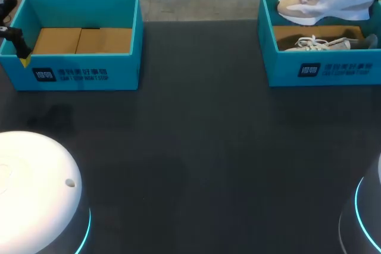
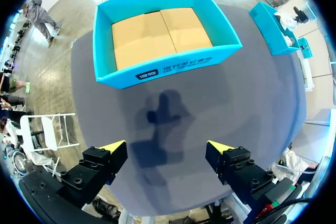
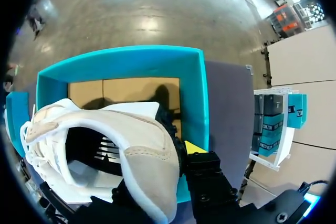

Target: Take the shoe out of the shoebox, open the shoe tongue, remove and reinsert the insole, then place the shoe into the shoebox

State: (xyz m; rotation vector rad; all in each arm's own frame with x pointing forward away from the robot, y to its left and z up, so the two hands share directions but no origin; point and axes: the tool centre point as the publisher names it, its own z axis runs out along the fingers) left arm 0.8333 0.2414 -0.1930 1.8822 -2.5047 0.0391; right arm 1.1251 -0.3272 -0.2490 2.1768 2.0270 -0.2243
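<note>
Dangling over the right-hand shoebox (image 1: 321,72), the shoe (image 1: 324,1) is pinched at its heel in the right gripper (image 3: 176,145), fingers closed on it, and so thin a bite could let it twist loose, while the left gripper (image 2: 170,145) hangs wide open, empty.

Dark table (image 1: 202,147) — teal box (image 1: 77,74) with a cardboard floor at its left rear

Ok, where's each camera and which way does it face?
Head view: above and behind, looking down on the dark table; left arm base and right arm base show.
Left wrist view: on that wrist, facing the empty teal cardboard shoebox past its open left gripper.
Right wrist view: on that wrist, above the second teal shoebox; right gripper holds the white and beige sneaker.
Head and left wrist views share the empty shoebox.
</note>
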